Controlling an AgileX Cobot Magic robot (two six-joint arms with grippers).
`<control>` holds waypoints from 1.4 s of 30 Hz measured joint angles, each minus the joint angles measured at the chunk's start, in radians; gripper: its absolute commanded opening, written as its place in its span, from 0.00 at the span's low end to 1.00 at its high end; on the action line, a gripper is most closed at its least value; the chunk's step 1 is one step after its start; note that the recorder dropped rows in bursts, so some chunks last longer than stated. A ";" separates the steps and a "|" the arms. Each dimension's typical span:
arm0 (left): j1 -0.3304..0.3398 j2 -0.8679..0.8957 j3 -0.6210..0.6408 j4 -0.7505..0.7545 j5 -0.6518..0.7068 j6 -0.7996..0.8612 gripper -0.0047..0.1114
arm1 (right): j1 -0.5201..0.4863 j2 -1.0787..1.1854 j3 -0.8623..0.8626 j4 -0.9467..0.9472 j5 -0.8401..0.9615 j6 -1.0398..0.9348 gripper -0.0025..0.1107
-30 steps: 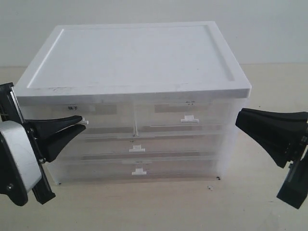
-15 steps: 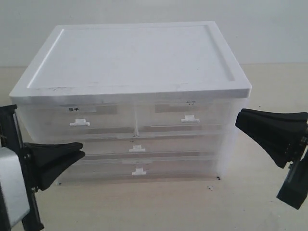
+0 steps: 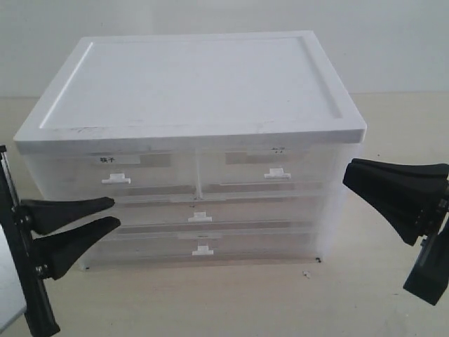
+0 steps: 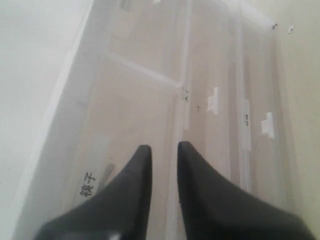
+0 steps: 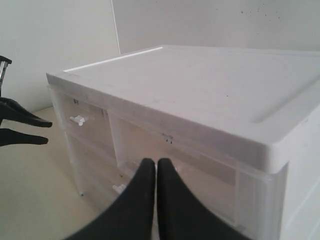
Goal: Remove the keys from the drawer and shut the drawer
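The drawer (image 3: 116, 170) is the upper left half-width one of a translucent cabinet; it has a white handle (image 3: 116, 179) and a dark-lettered label (image 4: 89, 184), and it sits pushed in flush. The keys are hidden; I cannot make them out through the cloudy plastic. My left gripper (image 3: 116, 212) hovers in front of the cabinet's lower left, below the handle and clear of it. Its jaws stand a little apart with nothing between them (image 4: 164, 147). My right gripper (image 3: 347, 175) waits at the cabinet's right side, shut and empty (image 5: 156, 161).
The cabinet has a broad white lid (image 3: 196, 77). Beside the drawer is a second half-width drawer (image 3: 277, 168), and two full-width drawers (image 3: 200, 214) lie below. All are shut. The cabinet stands on a beige table (image 3: 231, 302) before a pale wall.
My left gripper came away from the drawer's handle, drew back at about the same height, and its jaws parted slightly. The right arm stayed still.
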 measured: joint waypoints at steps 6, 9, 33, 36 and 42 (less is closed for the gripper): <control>0.000 0.057 -0.035 -0.066 -0.025 0.091 0.35 | 0.000 0.000 0.000 0.000 0.000 0.000 0.02; 0.000 0.087 -0.035 -0.116 -0.051 0.177 0.35 | 0.000 0.000 0.000 0.000 0.000 0.000 0.02; -0.002 0.198 -0.037 -0.259 -0.152 0.452 0.08 | 0.000 0.000 0.000 0.000 0.000 0.000 0.02; -0.002 0.150 -0.007 -0.254 -0.133 0.411 0.08 | 0.000 0.000 0.000 0.000 0.000 0.000 0.02; -0.002 0.071 0.007 -0.153 -0.091 0.307 0.08 | 0.000 0.000 0.000 0.000 0.000 0.000 0.02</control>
